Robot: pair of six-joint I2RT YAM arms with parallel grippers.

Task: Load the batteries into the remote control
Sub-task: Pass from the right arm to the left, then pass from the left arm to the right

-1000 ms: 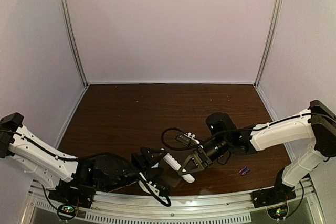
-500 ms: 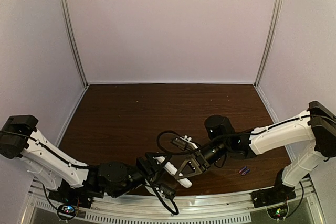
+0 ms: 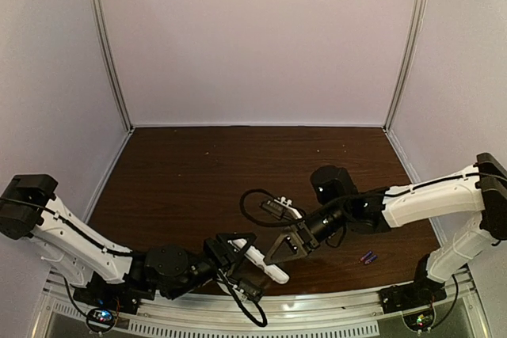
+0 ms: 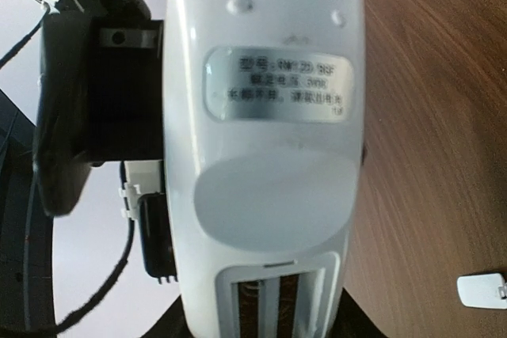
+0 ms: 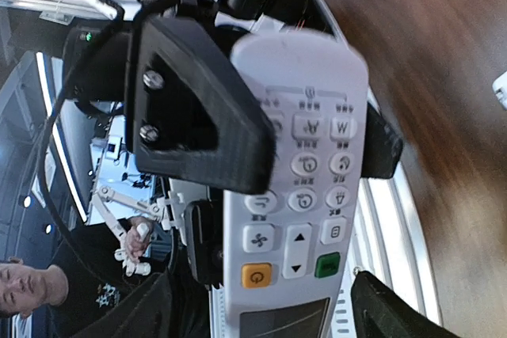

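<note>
The white remote control (image 3: 265,263) is held just above the table's near edge by my left gripper. My left gripper (image 3: 240,252) is shut on its battery end. The left wrist view shows its back (image 4: 265,116) with the battery compartment (image 4: 273,298) open, and I see no batteries in it. My right gripper (image 3: 281,247) is opening at the display end. The right wrist view shows the button face (image 5: 297,195). Two dark blue-purple batteries (image 3: 367,257) lie on the table to the right, apart from both grippers.
A small white cover piece (image 4: 482,290) lies on the brown table (image 3: 238,164) beside the remote; it also shows at the edge of the right wrist view (image 5: 501,89). A metal rail (image 3: 317,302) runs along the near edge. Walls enclose the other sides.
The left arm has shifted slightly, its gripper staying near the near edge. The remote has shifted slightly towards the near edge with only the left gripper still shut on it. The batteries have not moved.
</note>
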